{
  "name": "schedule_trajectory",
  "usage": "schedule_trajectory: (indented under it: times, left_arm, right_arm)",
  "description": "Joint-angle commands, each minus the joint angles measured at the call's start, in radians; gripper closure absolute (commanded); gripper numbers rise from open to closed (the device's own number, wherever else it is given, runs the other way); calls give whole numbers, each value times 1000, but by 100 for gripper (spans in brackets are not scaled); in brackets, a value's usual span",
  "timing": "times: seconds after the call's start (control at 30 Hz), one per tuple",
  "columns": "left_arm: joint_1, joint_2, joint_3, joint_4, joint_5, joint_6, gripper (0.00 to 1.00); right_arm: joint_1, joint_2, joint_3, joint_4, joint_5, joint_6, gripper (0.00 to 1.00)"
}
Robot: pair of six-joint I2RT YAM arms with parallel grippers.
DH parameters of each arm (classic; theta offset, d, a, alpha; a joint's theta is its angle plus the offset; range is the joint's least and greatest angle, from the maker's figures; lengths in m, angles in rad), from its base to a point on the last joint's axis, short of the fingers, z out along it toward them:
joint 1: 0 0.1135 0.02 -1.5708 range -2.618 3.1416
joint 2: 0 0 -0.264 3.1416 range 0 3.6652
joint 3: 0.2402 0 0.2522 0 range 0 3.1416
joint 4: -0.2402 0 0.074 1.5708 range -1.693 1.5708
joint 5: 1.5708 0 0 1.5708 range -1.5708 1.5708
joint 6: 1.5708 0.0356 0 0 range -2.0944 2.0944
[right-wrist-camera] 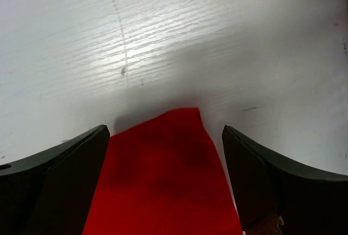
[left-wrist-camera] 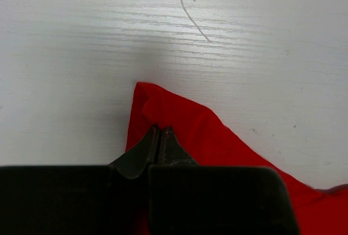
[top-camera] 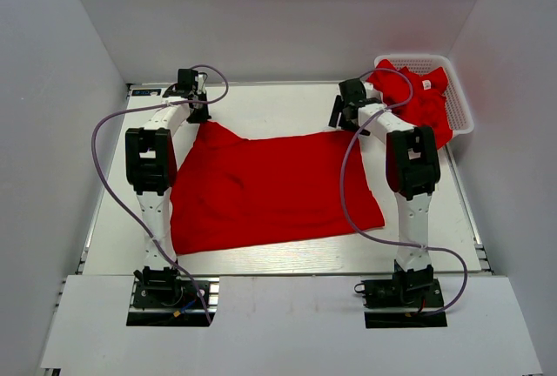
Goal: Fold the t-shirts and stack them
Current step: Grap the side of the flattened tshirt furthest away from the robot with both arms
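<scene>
A bright red t-shirt (top-camera: 270, 186) lies spread flat on the white table. My left gripper (top-camera: 198, 115) is at its far left corner, shut on that corner of the t-shirt (left-wrist-camera: 179, 121). My right gripper (top-camera: 345, 119) is at the far right corner, open, its jaws on either side of the shirt's corner (right-wrist-camera: 168, 159) without closing on it. More red t-shirts (top-camera: 419, 97) are heaped in the white lattice basket (top-camera: 461, 106) at the far right.
Grey walls enclose the table on three sides. The basket stands against the right wall, close to my right arm. Bare table (top-camera: 261, 102) lies beyond the shirt and along the front edge.
</scene>
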Motion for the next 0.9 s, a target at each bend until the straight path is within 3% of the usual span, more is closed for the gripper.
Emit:
schedule_trajectory:
  times: [0.0,0.2,0.3,0.33,0.47,0.67,0.87]
  left_arm:
    - [-4,-97,-6,15,24,-13,100]
    - [-4,-106,-15,15,24,-22,100]
    - [-4,-106,-15,15,24,-22,100]
    - [-4,-106,-15,15,24,-22,100]
    - [-4,-106,-15,15,42,-22,100]
    - [-4,-136,-6,15,61,-31,100]
    - [-4,-236,-111,15,70,-54,100]
  right_arm:
    - [-18,21,35,20,34,4,10]
    - [-19,46,26,18,-4,6,25]
    - [-19,46,3,20,-6,12,52]
    - [-19,46,-1,25,-9,10,69]
    - [-18,50,2,48,-9,-37,100]
    - [-18,26,23,97,4,-108,100]
    - [-18,-81,-82,172,-9,-139,100]
